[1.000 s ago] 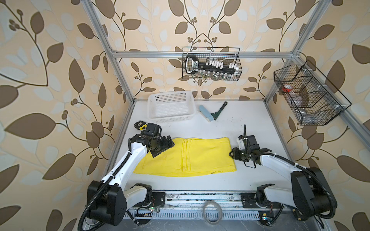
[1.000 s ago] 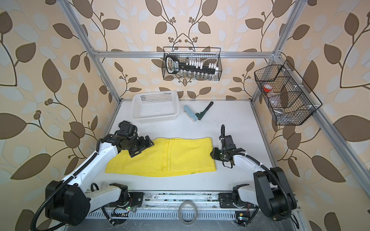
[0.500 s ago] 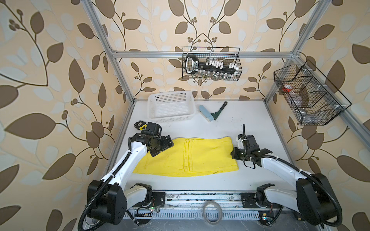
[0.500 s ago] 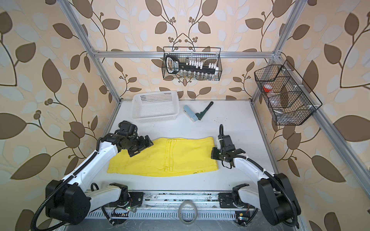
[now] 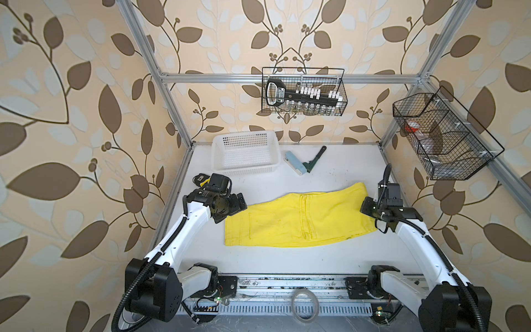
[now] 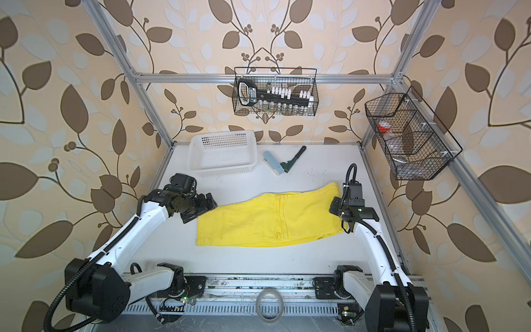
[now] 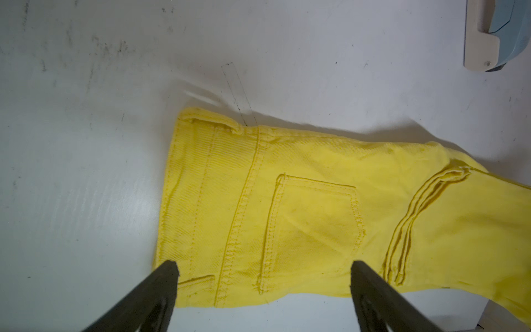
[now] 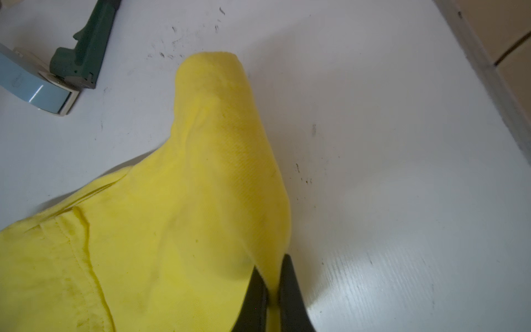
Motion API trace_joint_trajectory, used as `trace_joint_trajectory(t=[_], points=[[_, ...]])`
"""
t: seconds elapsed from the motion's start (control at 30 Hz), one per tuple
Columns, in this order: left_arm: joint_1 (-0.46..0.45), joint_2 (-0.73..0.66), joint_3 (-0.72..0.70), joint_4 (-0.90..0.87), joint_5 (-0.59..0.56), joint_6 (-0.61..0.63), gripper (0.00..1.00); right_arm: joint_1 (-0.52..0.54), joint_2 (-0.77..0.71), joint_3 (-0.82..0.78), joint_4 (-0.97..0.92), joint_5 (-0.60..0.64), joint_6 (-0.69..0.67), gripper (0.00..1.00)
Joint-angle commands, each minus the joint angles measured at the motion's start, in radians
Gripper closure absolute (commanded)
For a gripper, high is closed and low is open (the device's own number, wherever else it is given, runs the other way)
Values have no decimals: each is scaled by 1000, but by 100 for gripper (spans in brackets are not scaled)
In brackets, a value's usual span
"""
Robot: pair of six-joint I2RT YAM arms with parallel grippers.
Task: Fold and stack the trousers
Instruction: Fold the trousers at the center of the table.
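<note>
Near edge: both arm bases sit on a metal rail (image 5: 287, 283), one toward each end. Beyond it, the white worktop (image 5: 287, 264) carries the trousers (image 5: 287, 224), bright yellow and folded into a broad band lying left to right across the middle, between the two arms. The left end lies flat, with the waistband (image 7: 189, 201) and a stitched pocket (image 7: 313, 227) facing up. The left claw (image 7: 263, 267) is at that end, jaws spread wide over waistband and pocket, gripping nothing; whether it touches the cloth cannot be told. In both top views it sits at the far left corner of the trousers. The right claw (image 8: 273, 277) is at the right end, jaws closed tight on a pinch of yellow cloth at the trousers' edge. From the pinch the fabric stands off the worktop in a ridge running to the far right corner. Farther back, well apart from the trousers, a white basket (image 5: 245, 153) sits at far left, open side up. Just right of it a hand tool (image 5: 304, 163) with a pale blue head and dark green handle lies flat. A wire rack (image 5: 303, 95) hangs on the far wall, and a second wire rack (image 5: 442, 138) on the right wall.
</note>
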Motion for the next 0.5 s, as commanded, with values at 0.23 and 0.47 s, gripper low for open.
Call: trace_joint_trajectory(t=[0.23, 0.47], points=[[-10, -28, -172, 7, 30, -49, 18, 95, -42, 226, -107, -62, 1, 100], [-8, -34, -246, 76, 16, -149, 28, 419, -2, 365, -159, 4, 124, 100]])
